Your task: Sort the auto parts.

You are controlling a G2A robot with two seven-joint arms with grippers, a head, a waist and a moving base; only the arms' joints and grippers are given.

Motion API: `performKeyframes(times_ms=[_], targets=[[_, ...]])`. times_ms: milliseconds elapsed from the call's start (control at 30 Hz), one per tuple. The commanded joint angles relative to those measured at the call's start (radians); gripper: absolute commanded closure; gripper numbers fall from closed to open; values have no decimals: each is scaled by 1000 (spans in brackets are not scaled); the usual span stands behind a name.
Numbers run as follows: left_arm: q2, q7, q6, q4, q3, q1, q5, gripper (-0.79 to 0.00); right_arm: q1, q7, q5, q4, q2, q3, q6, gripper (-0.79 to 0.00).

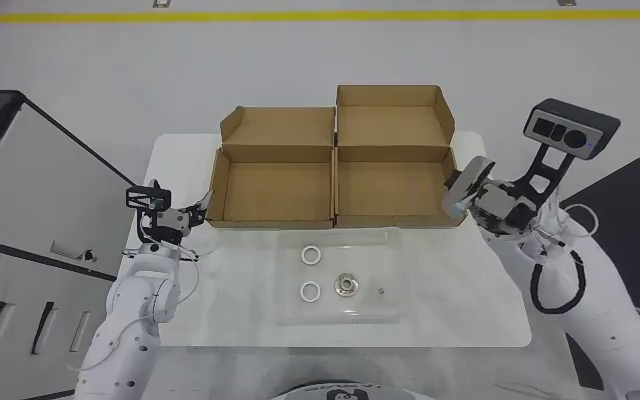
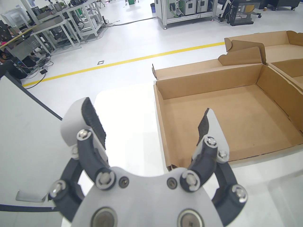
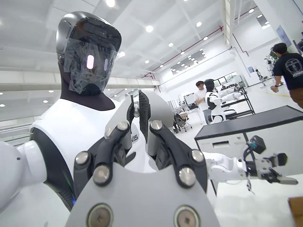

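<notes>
Metal cylinder (image 3: 136,112) pinched in right claw (image 3: 136,101), raised off tabletop's (image 1: 200,320) right edge, probably for inspection. Left claw (image 2: 151,124) wide open, empty, left edge. White rings (image 1: 312,255) lie mid-tabletop.

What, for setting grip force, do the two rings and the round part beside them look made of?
Far ring and near ring: matte white, likely plastic or rubber, too small to tell. Round part: probably metal, grey and glinting.

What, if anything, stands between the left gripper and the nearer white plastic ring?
The brown cardboard box's near left corner and the clear tray's rim stand between the left gripper and the white plastic ring.
</notes>
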Motion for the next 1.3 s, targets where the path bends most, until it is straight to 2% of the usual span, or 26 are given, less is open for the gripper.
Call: performKeyframes(times_ms=[0, 367, 600, 1000, 1267], targets=[[0, 0, 0, 0, 0, 0, 0, -785, 3, -10, 31, -18, -9, -19, -12, 0], [0, 0, 0, 0, 0, 0, 0, -785, 21, 57, 260, -73, -87, -88, -12, 0], [0, 0, 0, 0, 0, 0, 0, -785, 24, 58, 180, -12, -125, -101, -11, 0], [0, 0, 0, 0, 0, 0, 0, -785, 20, 10, -29, 15, -147, -68, 105, 0], [0, 0, 0, 0, 0, 0, 0, -785, 16, -49, 42, -7, -179, -118, 76, 0]])
